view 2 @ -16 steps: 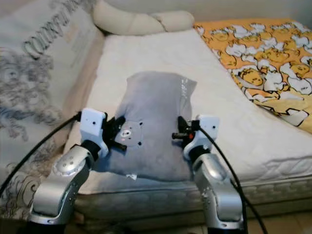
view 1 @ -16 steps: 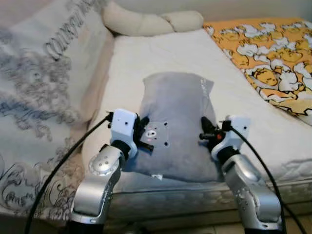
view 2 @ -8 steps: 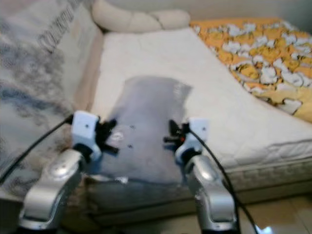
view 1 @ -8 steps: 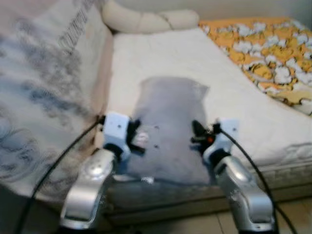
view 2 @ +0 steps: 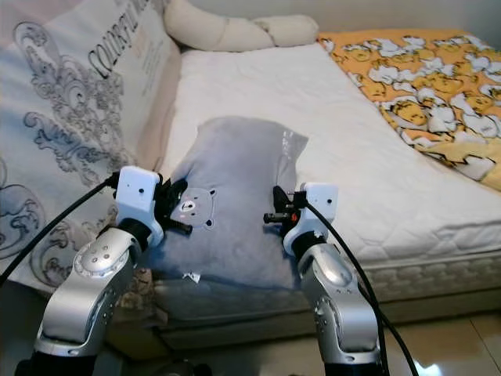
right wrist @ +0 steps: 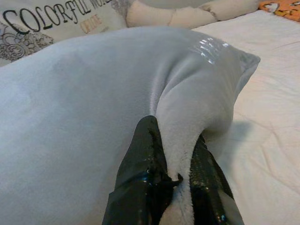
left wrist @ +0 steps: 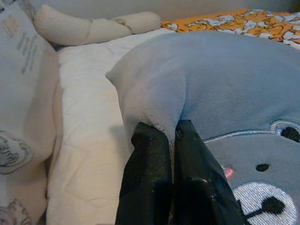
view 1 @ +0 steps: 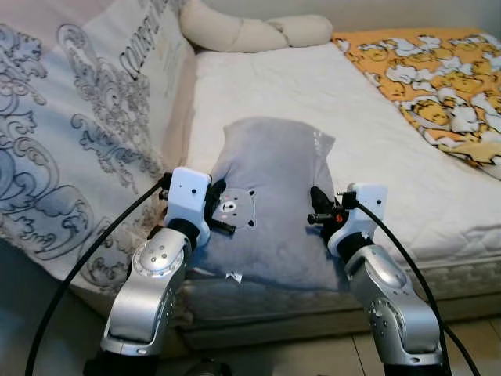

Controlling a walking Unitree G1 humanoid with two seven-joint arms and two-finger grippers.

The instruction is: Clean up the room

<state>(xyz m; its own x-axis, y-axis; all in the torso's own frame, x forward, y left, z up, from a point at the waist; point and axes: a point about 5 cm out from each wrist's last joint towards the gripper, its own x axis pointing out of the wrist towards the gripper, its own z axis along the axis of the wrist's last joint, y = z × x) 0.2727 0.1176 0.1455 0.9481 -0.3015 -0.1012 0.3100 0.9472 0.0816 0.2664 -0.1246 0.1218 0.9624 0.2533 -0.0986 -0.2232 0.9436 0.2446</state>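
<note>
Held up above the white mattress [view 1: 258, 86] near its front edge, the grey pillow [view 1: 270, 196] sits between my arms, my left gripper [left wrist: 164, 136] clamped on a fold at its left side, my right gripper [right wrist: 176, 140] pinching a ridge at its right. My left wrist view shows the stitched bear face [left wrist: 262, 206] up close; my head views show the orange patterned blanket [view 1: 430, 86] lying further right.

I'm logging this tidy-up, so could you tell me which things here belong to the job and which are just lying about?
In the job:
grey pillow
left gripper, pinching it
right gripper, pinching it

Lying about:
patterned cushion
cream bolster
yellow blanket
mattress
</note>
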